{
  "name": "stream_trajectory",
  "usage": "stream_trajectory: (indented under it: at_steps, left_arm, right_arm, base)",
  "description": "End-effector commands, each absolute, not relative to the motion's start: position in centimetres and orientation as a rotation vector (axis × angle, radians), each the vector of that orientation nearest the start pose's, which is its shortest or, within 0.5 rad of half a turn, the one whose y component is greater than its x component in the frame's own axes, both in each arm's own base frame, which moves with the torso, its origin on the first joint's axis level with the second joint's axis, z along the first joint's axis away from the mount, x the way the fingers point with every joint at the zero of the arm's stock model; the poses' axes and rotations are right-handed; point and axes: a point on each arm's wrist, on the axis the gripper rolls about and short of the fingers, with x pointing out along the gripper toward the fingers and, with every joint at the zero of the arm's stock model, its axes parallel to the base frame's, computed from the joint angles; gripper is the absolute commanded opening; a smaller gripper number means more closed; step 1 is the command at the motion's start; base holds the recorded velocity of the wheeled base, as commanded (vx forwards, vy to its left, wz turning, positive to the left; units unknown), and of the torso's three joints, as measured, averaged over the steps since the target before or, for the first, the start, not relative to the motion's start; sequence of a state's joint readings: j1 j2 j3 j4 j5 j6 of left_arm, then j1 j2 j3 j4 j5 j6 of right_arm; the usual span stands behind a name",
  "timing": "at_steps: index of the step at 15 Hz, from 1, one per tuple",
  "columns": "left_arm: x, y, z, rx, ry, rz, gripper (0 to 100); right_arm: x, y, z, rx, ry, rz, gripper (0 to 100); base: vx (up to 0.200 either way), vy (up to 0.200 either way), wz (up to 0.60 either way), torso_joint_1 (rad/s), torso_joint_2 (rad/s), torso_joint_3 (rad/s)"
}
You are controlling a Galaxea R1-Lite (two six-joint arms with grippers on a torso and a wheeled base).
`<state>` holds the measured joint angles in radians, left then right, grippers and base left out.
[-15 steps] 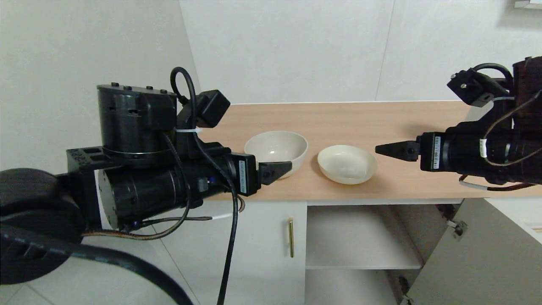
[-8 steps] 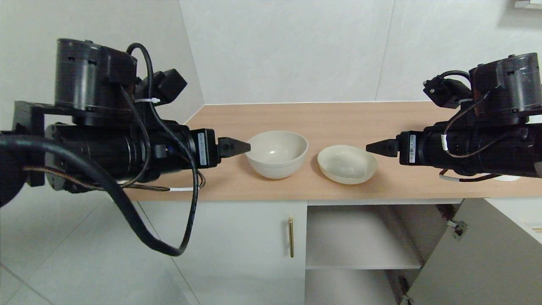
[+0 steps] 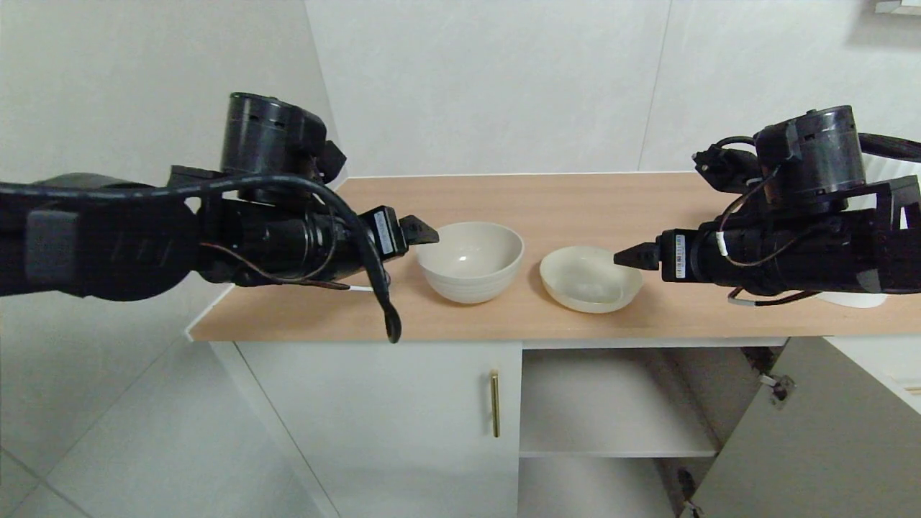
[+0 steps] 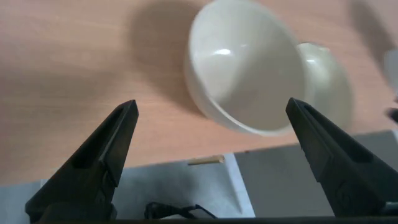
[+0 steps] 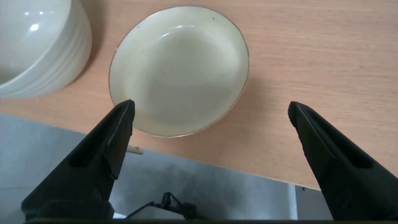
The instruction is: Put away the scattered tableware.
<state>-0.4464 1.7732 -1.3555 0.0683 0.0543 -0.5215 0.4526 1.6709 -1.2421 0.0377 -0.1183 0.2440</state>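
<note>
A deep cream bowl (image 3: pixel 471 260) and a shallow cream bowl (image 3: pixel 590 278) sit side by side on the wooden countertop (image 3: pixel 575 201). My left gripper (image 3: pixel 424 232) hangs just left of the deep bowl's rim, a little above the counter. In the left wrist view the left gripper (image 4: pixel 211 107) is open, with the deep bowl (image 4: pixel 245 68) just beyond its fingertips. My right gripper (image 3: pixel 626 257) hovers at the shallow bowl's right rim. It is open too (image 5: pixel 211 107), with the shallow bowl (image 5: pixel 180 68) between and below its fingers, untouched.
Below the counter stands a white cabinet with a gold handle (image 3: pixel 494 403) on its shut left door. Its right door (image 3: pixel 806 439) hangs open, showing a bare shelf (image 3: pixel 611 424). A white object (image 3: pixel 856 298) lies behind my right arm. Walls close in at the back and left.
My left arm swung in over the counter to the deep bowl's left rim. My right arm slid left until its tip reached the shallow bowl. Neither bowl moved.
</note>
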Motion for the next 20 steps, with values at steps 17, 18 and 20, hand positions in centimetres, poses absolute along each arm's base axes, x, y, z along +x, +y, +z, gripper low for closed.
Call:
stream_trajectory:
  at_steps: [17,18,20]
  left_arm:
    - [33.8,-17.4,21.3,-0.374,0.585,-0.19,0]
    - [33.6,-17.3,21.5,-0.378,0.58,-0.192,0]
    - [33.5,-17.3,21.6,-0.378,0.578,-0.191,0]
  right_arm:
    - [28.3,13.4,24.6,0.106,0.482,0.267,100]
    - [28.4,13.4,24.6,0.106,0.484,0.267,100]
    - [28.7,13.5,24.2,0.097,0.489,0.24,100]
  base:
    - [0.0,0.0,0.0,0.0,0.0,0.0]
    - [0.0,0.0,0.0,0.0,0.0,0.0]
    - [0.0,0.0,0.0,0.0,0.0,0.0]
